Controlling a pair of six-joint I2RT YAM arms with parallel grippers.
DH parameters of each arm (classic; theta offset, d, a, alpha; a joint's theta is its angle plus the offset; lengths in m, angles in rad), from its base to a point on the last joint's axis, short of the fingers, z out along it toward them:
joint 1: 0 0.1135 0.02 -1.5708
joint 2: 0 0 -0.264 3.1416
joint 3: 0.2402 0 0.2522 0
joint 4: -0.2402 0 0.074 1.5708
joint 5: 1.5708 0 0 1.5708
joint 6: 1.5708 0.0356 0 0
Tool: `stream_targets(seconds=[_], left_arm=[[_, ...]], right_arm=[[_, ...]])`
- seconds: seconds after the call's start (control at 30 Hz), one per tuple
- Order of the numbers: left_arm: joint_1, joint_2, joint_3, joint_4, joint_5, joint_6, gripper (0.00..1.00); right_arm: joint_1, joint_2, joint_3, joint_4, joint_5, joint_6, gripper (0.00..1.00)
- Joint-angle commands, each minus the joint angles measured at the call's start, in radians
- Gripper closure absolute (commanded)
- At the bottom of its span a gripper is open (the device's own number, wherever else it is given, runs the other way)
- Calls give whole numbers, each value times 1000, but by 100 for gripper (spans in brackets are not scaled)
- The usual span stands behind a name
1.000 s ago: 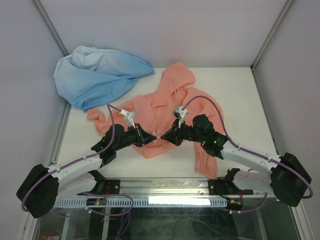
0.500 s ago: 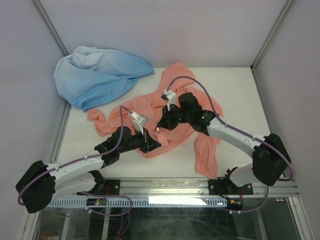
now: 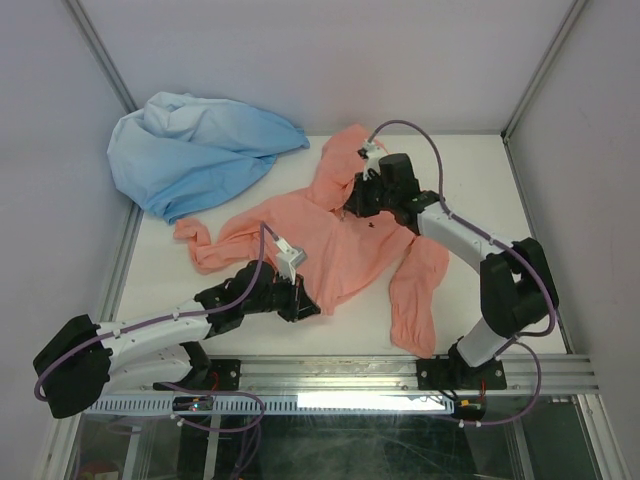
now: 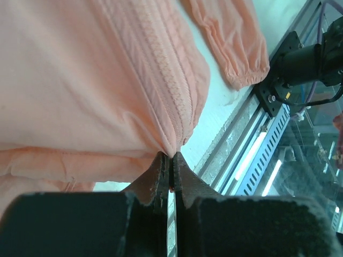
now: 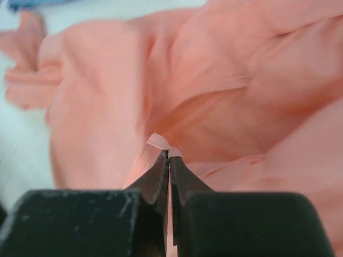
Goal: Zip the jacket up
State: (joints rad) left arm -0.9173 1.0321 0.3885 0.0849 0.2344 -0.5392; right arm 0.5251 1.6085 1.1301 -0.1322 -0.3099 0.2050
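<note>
— So, where does the jacket [image 3: 345, 245] lie?

— Spread on the white bench [image 3: 480, 180], about the middle, front side up, with its hood [image 3: 352, 150] toward the far wall. One sleeve [image 3: 415, 290] trails toward the near edge on the right arm's side. The other is bunched out to the left, near the light blue garment [image 3: 190, 150] heaped in the far left corner.

— And the left claw [image 4: 170, 158]?

— Clamped on the jacket's bottom hem, right at the lower end of the zip [image 4: 169, 96]. Its wrist view shows the two fingers pressed together with pink cloth pinched at their tips. The zip's teeth run away from that spot and look meshed as far as that view reaches.

— What about the right claw [image 5: 169, 153]?

— Up near the collar, just below the hood, its arm reaching far across the bench. Its fingers are pressed together too, with a small pink scrap [image 5: 159, 141] nipped at the tips. Whether that scrap is the zip's pull or only a fold of cloth, I cannot tell.

— Is the front closed all the way?

— From above, the two front panels lie together down the middle. Near the collar the claw covers the zip, so I cannot tell.
</note>
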Motion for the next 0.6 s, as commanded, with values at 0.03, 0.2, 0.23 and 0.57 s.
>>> stream_targets(seconds=[0.03,0.2,0.23,0.57], left_arm=[[-15,-49,-27,-114,-1,-104,100],[-15,-105,-31,-255,-95,-193,100],[-15,-122,-29,-284,-125,-211,100],[-12,-370,-23,-558,-424,-361,100]], right_arm=[[-124,19,86,113,189,35,100],[-267,68,203,116,189,46,100],[-292,82,234,107,200,42,100],[-572,169,461,16,148,20,100]])
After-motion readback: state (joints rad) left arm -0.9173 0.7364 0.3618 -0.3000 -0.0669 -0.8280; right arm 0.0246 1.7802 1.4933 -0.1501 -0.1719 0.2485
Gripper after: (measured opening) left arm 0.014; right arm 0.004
